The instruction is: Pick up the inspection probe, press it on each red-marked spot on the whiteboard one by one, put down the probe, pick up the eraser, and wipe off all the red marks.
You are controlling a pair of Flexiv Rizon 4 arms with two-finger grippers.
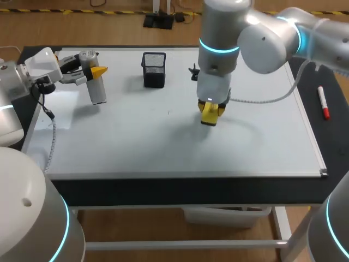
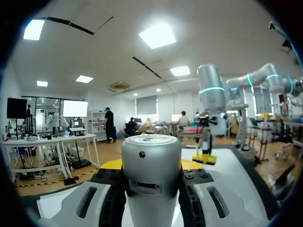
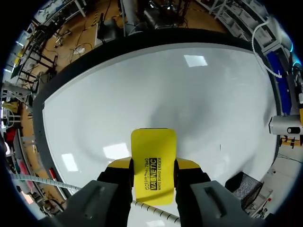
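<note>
We judge this the wiping step: our right hand point(image 1: 211, 112) is clamped on the yellow eraser point(image 3: 153, 158) over the whiteboard point(image 1: 136, 142), right of centre; our left hand point(image 1: 97, 73), far left, grips the probe point(image 1: 97, 91). No red marks show, so next we would check the board, then set the eraser down

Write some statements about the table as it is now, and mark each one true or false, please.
1. The right fingers hold a yellow eraser. True.
2. The red marker is in the left arm's grip. False: the left fingers hold a silver probe; the marker lies beside the whiteboard.
3. A black mesh cup stands on the whiteboard. True.
4. Many red marks cover the whiteboard. False: no red mark shows on it.
</note>
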